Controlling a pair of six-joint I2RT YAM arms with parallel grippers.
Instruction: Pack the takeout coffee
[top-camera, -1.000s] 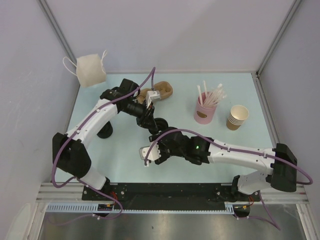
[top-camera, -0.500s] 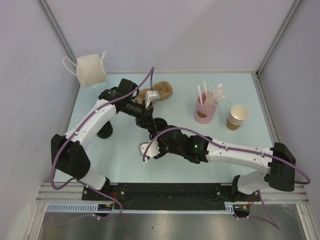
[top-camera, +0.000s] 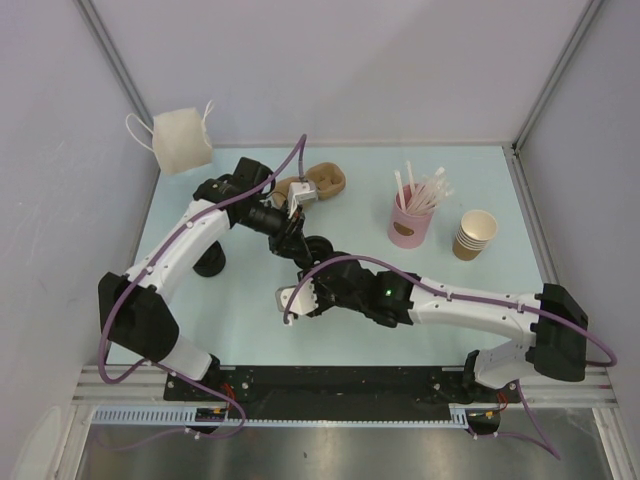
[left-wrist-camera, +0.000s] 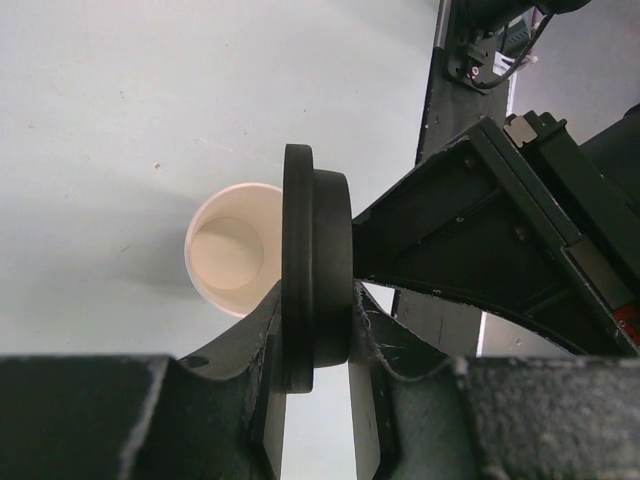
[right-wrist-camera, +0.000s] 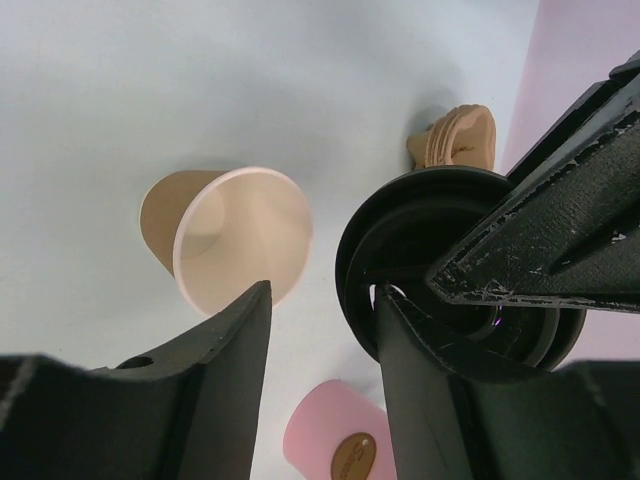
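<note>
The takeout coffee's tan paper cup (left-wrist-camera: 232, 262) stands on the table with its cream inside showing, also seen in the right wrist view (right-wrist-camera: 225, 235). In the top view the arms hide it. My left gripper (left-wrist-camera: 318, 345) is shut on the round black lid (left-wrist-camera: 317, 265), holding it on edge just right of the cup. The lid (top-camera: 320, 247) hangs mid-table. My right gripper (right-wrist-camera: 320, 305) is open with nothing between its jaws. One fingertip sits by the cup's rim and the other by the lid (right-wrist-camera: 420, 250).
A pink cup of white straws (top-camera: 410, 222) and a stack of tan cups (top-camera: 474, 235) stand at the right. A brown moulded holder (top-camera: 322, 183) lies at the back. A white bag (top-camera: 180, 140) sits in the far left corner. A black round object (top-camera: 209, 262) is near the left arm.
My right gripper has edged away from the near edge toward the lid, and its jaws have narrowed. The left gripper has barely shifted, still holding the lid.
</note>
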